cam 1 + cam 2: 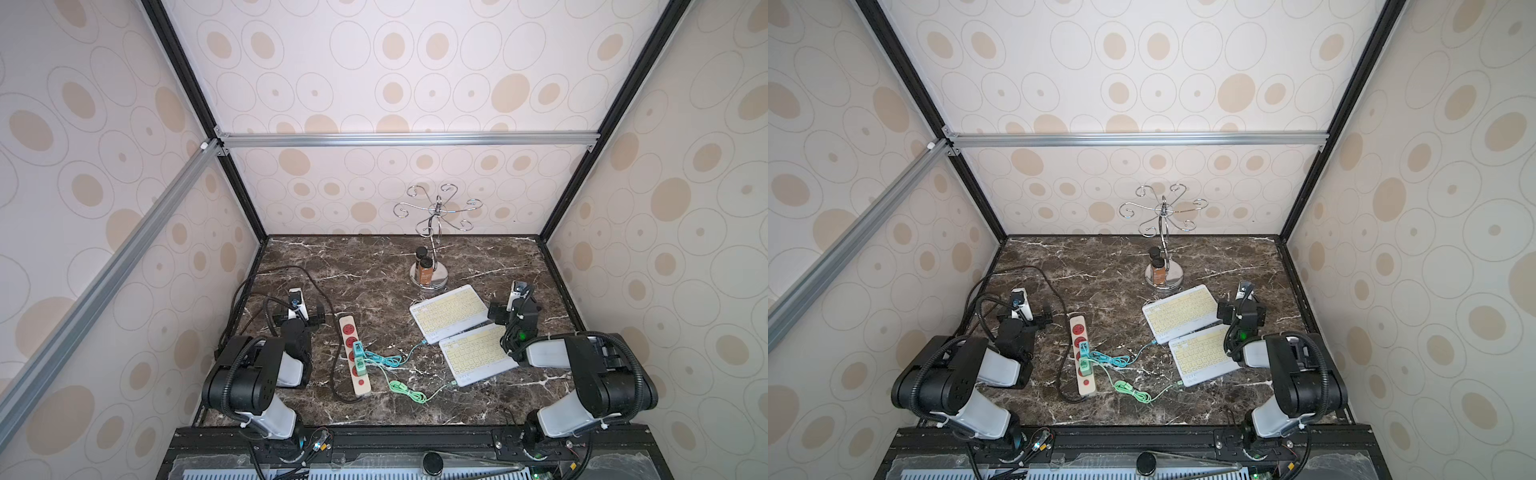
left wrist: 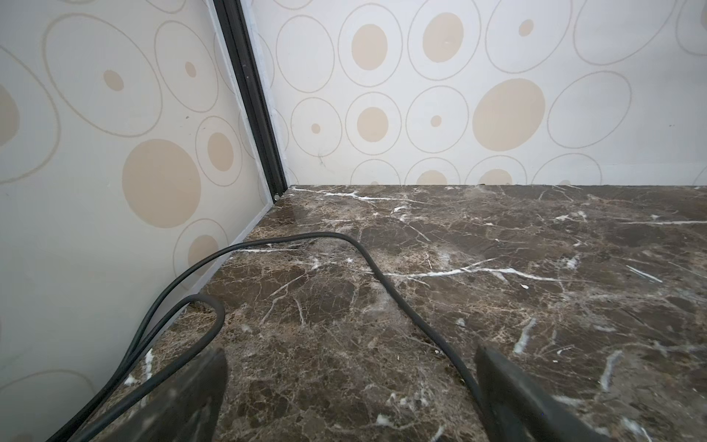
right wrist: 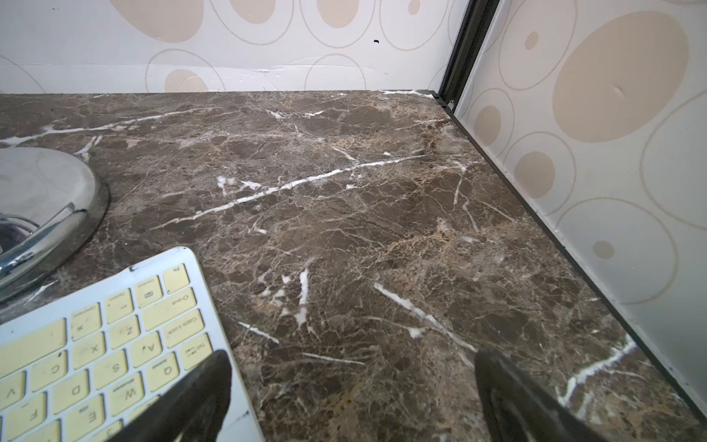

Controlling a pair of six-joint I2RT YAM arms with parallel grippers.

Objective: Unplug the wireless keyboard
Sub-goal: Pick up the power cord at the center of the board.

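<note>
- My left gripper (image 2: 350, 356) has its fingers wide apart and holds nothing. It is low over the marble table (image 2: 516, 248), where a black cord (image 2: 373, 264) lies.
- My right gripper (image 3: 352, 358) is also spread wide and empty. One finger (image 3: 206, 382) is over a corner of the far keyboard (image 1: 449, 311); I cannot tell if it touches.
- The near keyboard (image 1: 478, 359) lies just beside the far one.
- A teal cable (image 1: 388, 359) joins the far keyboard to the power strip (image 1: 348, 330), and a green cable (image 1: 409, 392) joins the near keyboard to the same strip.
- A chrome stand (image 1: 441, 282) is behind the far keyboard.
</note>
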